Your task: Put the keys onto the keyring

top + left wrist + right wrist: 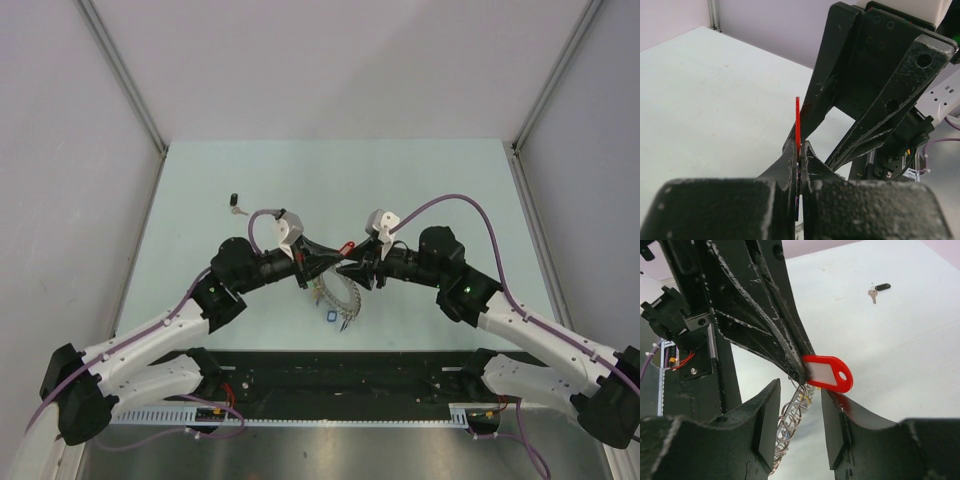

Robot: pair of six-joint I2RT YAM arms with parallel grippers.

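1. My left claw is clenched on a flat red plastic key tag, pinched at its fingertips.
2. The large silver wire keyring, coiled in a spiral, hangs just below that tag. It sits between the parted fingers of my right claw, which grips nothing.
3. Step in hand, by my judgement: steadying the ring for threading.
4. A small black-headed silver key lies on the table, well beyond both claws.
5. Next move: close my right claw on the wire without jarring the tag.

You have the keyring in the middle of the table. A lone key lies well apart, at its ten o'clock.
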